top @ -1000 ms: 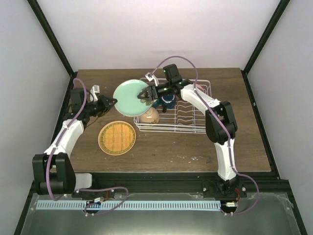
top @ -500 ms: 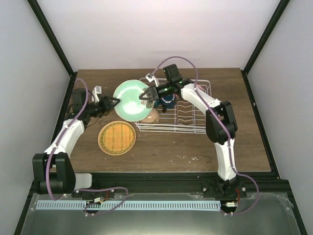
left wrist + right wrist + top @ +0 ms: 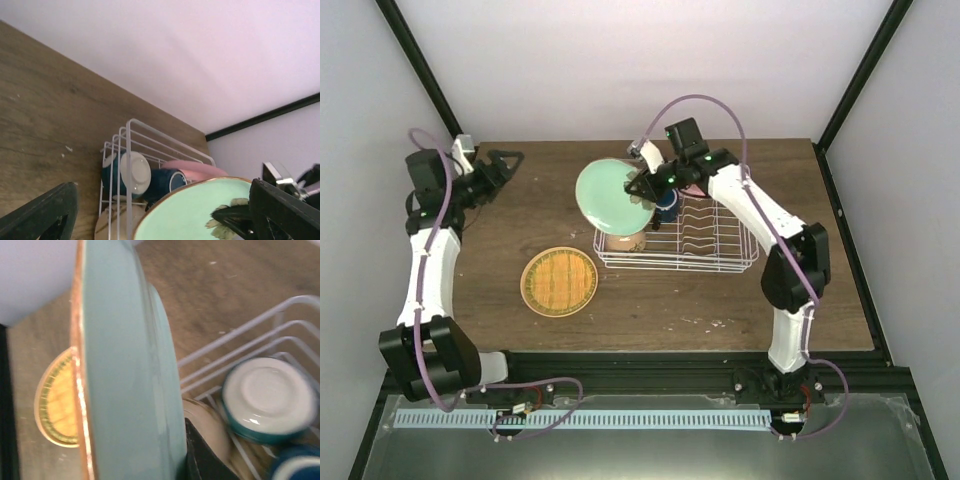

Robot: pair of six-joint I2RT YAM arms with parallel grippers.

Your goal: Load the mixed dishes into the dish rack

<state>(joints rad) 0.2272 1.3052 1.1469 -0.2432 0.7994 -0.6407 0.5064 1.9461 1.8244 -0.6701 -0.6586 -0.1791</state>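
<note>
My right gripper (image 3: 641, 187) is shut on the rim of a mint-green plate (image 3: 613, 196) with a copper edge and holds it tilted above the left end of the white wire dish rack (image 3: 725, 262). The right wrist view shows that plate (image 3: 125, 365) edge-on, with one dark finger (image 3: 200, 457) against its back. In the rack lie a cream bowl (image 3: 626, 240), a white-and-blue bowl (image 3: 269, 399), a dark blue mug (image 3: 162, 182) and a pink plate (image 3: 192, 168). A tan-yellow woven-pattern plate (image 3: 560, 281) lies flat on the table. My left gripper (image 3: 503, 164) hangs open and holds nothing, far to the left.
The brown wooden table (image 3: 670, 300) ends at black frame posts and pale walls on three sides. The rack fills the middle-right of the back half. My right arm arches over the rack from the right.
My left gripper opened, let go of the green plate and drew back to the far left. The right gripper shut on the plate and carried it right, over the rack's left end.
</note>
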